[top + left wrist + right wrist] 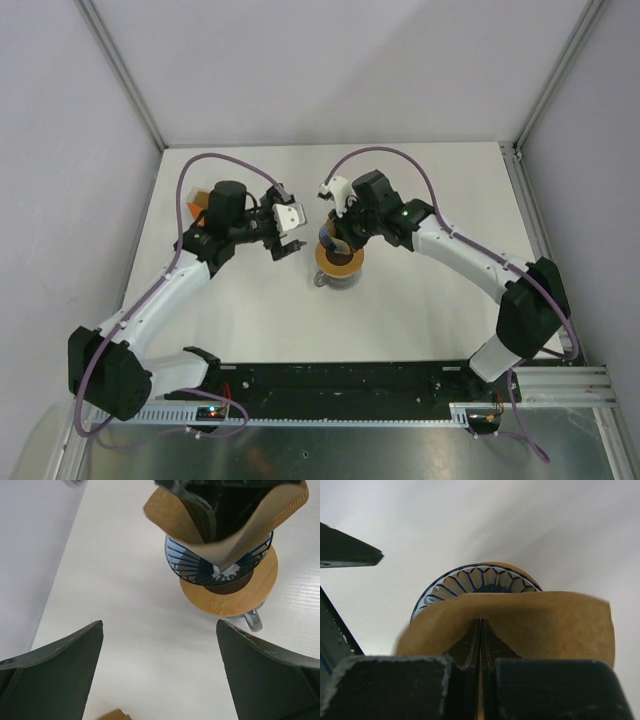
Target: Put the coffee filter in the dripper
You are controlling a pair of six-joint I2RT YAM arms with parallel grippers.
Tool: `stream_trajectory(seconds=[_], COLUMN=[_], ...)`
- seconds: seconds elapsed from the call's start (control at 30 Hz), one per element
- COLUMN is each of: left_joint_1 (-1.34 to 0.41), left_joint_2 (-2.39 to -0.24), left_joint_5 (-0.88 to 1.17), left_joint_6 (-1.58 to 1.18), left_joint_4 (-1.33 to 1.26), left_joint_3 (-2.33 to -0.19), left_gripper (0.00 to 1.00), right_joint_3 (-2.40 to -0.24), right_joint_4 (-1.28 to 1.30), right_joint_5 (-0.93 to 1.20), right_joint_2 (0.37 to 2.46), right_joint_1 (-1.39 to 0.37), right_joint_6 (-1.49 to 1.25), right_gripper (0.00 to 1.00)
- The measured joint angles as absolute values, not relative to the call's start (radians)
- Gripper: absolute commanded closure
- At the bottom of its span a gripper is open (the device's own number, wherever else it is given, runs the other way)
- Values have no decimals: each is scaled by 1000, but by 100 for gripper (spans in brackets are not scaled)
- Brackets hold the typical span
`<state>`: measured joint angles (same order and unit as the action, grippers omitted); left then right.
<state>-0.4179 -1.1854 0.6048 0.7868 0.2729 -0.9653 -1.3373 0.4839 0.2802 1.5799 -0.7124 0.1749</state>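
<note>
The light-brown paper coffee filter (pixel 175 520) hangs point down, its tip inside the blue ribbed dripper (pixel 192 565). The dripper sits on a brown wooden ring (pixel 232 600) over a grey mug (pixel 254 621). My right gripper (pixel 481 630) is shut on the filter's (pixel 550 625) upper edge, right above the dripper (pixel 470 577). In the top view the right gripper (pixel 336 238) hovers over the ring (pixel 338 262) mid-table. My left gripper (pixel 291 246) is open and empty, just left of the dripper; its fingers (pixel 60 670) frame bare table.
An orange box-like holder (pixel 198 205) stands behind the left arm at the table's left side; a brown corner of something (pixel 114 715) shows at the bottom of the left wrist view. Grey walls enclose the white table (pixel 430 310) on three sides.
</note>
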Motion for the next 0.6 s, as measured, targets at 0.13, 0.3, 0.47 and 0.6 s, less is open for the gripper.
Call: stream_trajectory(seconds=[0.13,0.3,0.47,0.6], left_joint_1=[-392,-380,-379,-378], left_joint_2=[-1185,-1191,-1200,-1200], left_joint_5=[606,606,611,614], left_joint_6=[660,450,286,226], left_joint_4=[271,270,262,257], left_joint_3=[-965,-971,-989,-989], left_gripper=[0,0,0,0], right_joint_3=[-1337,-1338,-1372,-1395], right_joint_4=[484,482,510,523], right_joint_5=[283,275,234,199], right_joint_2=[1626,1647,1671,1702], right_joint_1=[-721,-736,-765,-783], right_joint_6=[165,150,150,150], right_gripper=[100,100,100,100])
